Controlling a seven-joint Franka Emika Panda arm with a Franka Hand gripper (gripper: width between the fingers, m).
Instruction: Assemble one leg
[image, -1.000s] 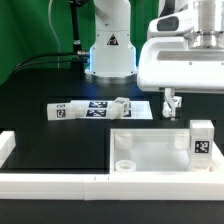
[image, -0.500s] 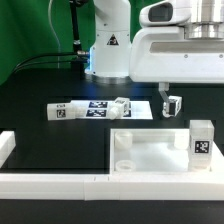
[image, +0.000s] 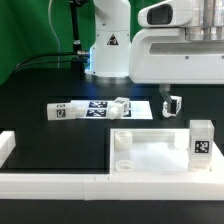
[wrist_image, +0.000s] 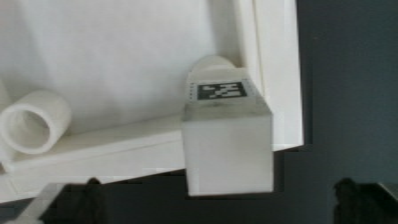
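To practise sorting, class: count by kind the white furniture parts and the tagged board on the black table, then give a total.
Legs: 4 (left leg, middle leg, right leg, upright leg standing on the panel)
Panel with round sockets: 1
Marker board: 1
Total: 6

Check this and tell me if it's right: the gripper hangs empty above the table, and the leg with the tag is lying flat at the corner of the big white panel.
One thing is wrong. The leg is not lying flat: it stands upright at the corner of the panel, as the exterior view shows. The rest holds: the gripper hangs empty and open above the table.
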